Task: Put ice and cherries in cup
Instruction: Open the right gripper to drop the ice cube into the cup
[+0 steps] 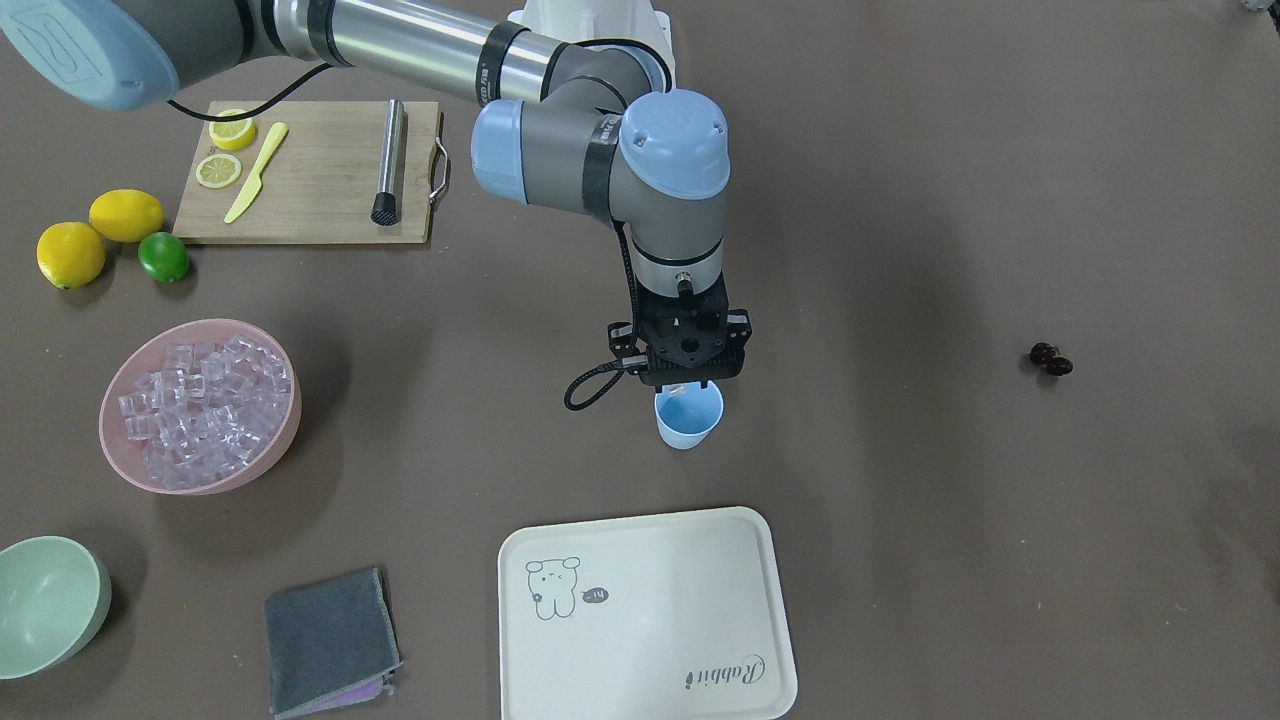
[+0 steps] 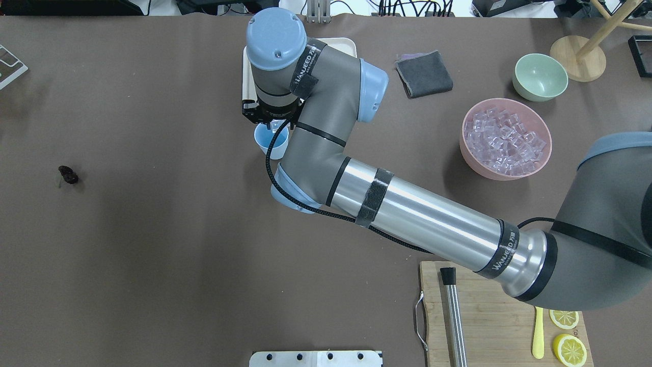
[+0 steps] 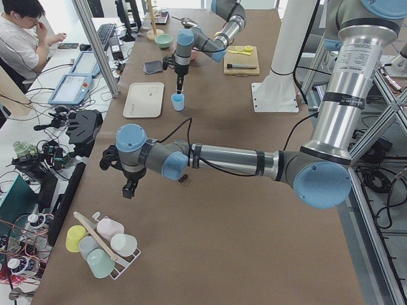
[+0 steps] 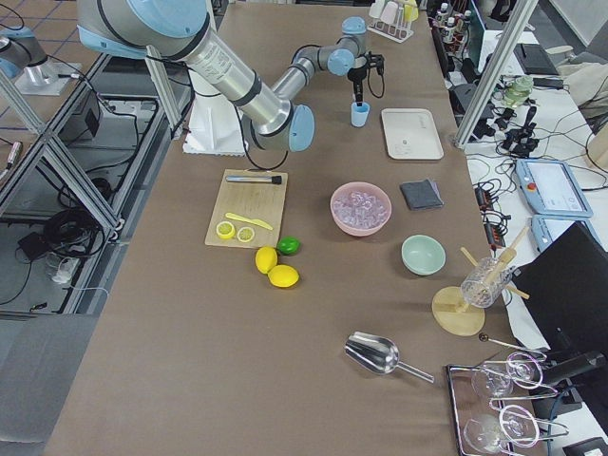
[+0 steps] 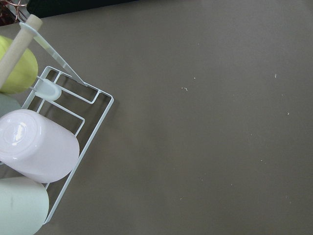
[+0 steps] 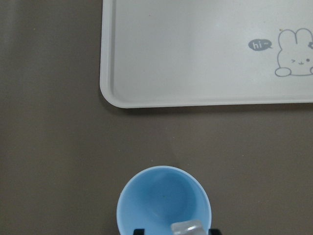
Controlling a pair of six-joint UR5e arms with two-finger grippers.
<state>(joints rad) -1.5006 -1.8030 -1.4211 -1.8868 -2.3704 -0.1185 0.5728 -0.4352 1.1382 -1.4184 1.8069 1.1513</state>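
Observation:
The light-blue cup [image 1: 688, 418] stands upright on the brown table, also seen in the overhead view [image 2: 270, 140] and in the right wrist view [image 6: 164, 200]. My right gripper [image 1: 686, 382] hangs just above its rim, shut on one clear ice cube [image 6: 186, 227]. More ice [image 1: 205, 400] fills the pink bowl [image 1: 283, 442]. The dark cherries [image 1: 1050, 359] lie alone on the table, far from the cup; they also show in the overhead view [image 2: 68, 174]. My left gripper [image 3: 130, 187] hovers near the cherries [image 3: 184, 180]; I cannot tell if it is open or shut.
A white tray [image 1: 660, 580] lies just beyond the cup. A cutting board [image 1: 310, 190] with lemon slices, a yellow knife and a metal muddler, two lemons, a lime [image 1: 163, 257], a pale green bowl [image 1: 45, 600] and a grey cloth [image 1: 328, 640] are around. A wire cup rack [image 5: 73, 112] lies below the left wrist.

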